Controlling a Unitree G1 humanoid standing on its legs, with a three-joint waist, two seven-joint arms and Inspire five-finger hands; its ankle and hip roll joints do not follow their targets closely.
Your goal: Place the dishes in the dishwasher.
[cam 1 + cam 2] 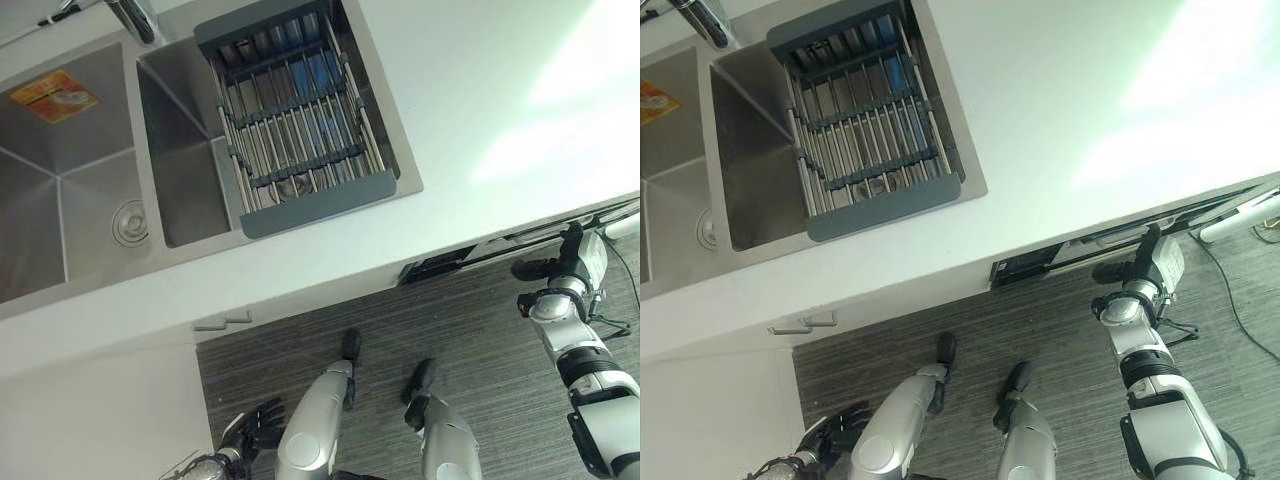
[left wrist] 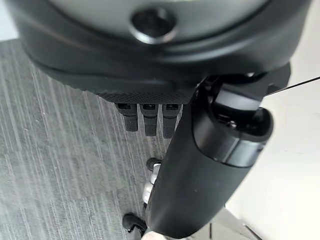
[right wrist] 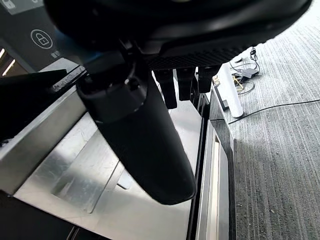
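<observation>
Right hand (image 1: 1152, 262) reaches to the dishwasher door (image 3: 130, 200) just under the counter (image 1: 480, 120) edge, fingers straight, holding nothing, likely working the door. A drain lies under the sink's drying rack (image 1: 295, 120). Left hand (image 1: 255, 425) hangs relaxed, empty.

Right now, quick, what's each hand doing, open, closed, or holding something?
Left hand: open, holding nothing, hanging low over the floor.
Right hand: open, holding nothing, at the dishwasher door.
</observation>
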